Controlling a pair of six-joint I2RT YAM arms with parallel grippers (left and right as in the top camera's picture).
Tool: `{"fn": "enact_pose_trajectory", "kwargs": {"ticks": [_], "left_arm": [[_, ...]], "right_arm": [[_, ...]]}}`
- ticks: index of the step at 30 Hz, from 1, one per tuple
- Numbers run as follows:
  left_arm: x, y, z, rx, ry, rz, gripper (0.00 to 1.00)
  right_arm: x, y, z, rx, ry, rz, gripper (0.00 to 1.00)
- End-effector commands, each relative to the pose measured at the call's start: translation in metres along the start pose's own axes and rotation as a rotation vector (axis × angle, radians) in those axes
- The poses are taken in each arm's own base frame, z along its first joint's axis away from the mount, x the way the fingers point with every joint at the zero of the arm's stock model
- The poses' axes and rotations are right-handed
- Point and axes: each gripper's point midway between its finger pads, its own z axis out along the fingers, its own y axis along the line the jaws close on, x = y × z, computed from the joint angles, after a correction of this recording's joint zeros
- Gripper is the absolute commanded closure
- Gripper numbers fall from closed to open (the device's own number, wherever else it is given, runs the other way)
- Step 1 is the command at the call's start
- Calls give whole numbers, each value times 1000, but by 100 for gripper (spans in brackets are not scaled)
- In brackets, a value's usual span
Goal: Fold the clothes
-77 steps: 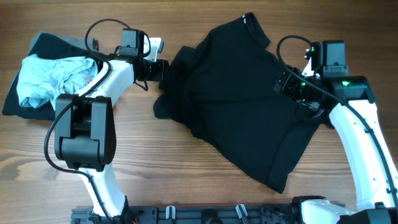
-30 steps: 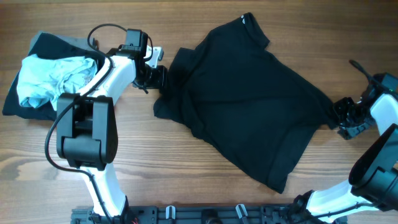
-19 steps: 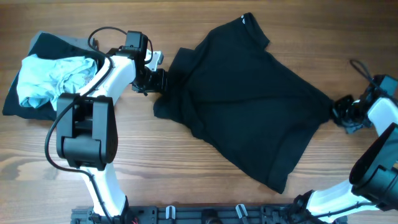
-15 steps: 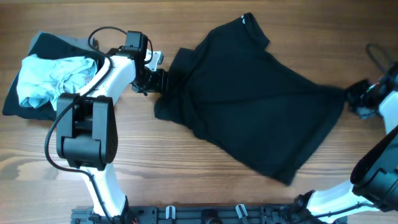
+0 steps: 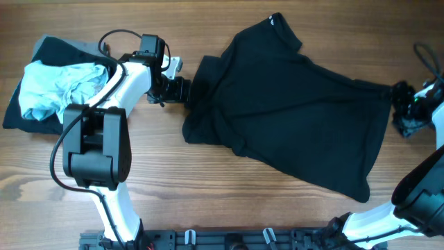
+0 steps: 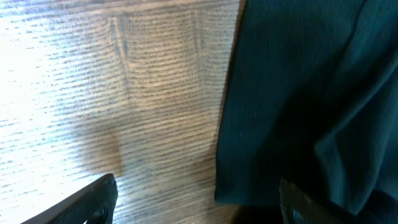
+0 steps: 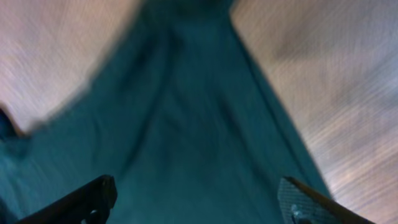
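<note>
the bundled clothes [image 5: 52,87], light blue over dark, are lying at far left on the table [image 5: 208,187], unmoved. the left gripper [image 5: 182,90] is waiting at the left edge of the black shirt [image 5: 291,118], jaws now standing wide apart with the hem loose between them. the shirt is lying mid-table, drawn out rightward and flatter than a second ago. the right gripper [image 5: 404,104], beside the dragged-out corner, is showing its jaws apart too. judgement: the spreading is looking unfinished, and no fold is yet made.

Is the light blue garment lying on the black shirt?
No, the light blue garment sits on darker clothes far left, apart from the black shirt.
</note>
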Motion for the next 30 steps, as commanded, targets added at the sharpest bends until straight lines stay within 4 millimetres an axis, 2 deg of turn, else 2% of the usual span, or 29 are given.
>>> {"fn": "enact_pose_trajectory", "kwargs": {"ticks": [1, 4, 6, 9, 10, 13, 15, 18, 20, 26, 28, 29, 30], "left_arm": [[-3, -8, -20, 14, -29, 18, 16], [3, -15, -42, 17, -35, 20, 19], [16, -22, -54, 40, 0, 10, 25], [36, -27, -49, 47, 79, -4, 27], [44, -40, -42, 99, 99, 8, 26], [61, -54, -29, 115, 140, 43, 22], [64, -63, -20, 122, 132, 78, 21], [56, -80, -6, 140, 68, 188, 22], [55, -94, 1, 147, 37, 303, 26], [41, -94, 17, 38, -49, 383, 32], [41, -93, 21, 38, -46, 382, 41], [41, -93, 21, 38, -44, 381, 50], [44, -92, 21, 38, -33, 378, 64]], "right_arm": [[22, 1, -9, -17, 85, -89, 14], [33, 5, -25, -31, 101, -126, 15], [37, 20, -45, -103, 77, -161, 15], [49, 35, -80, -163, 33, -182, 15], [57, 36, -95, -166, 21, -188, 14], [76, 30, -112, -143, 38, -178, 12], [84, 18, -110, -87, 60, -164, 10], [90, 9, -100, -65, 81, -156, 10], [94, 5, -90, -60, 93, -151, 10], [98, -14, -68, -7, 95, -146, 9], [104, -20, -60, 1, 109, -140, 9], [107, -22, -57, 4, 118, -135, 9], [112, -28, -53, 23, 133, -112, 9]]}}
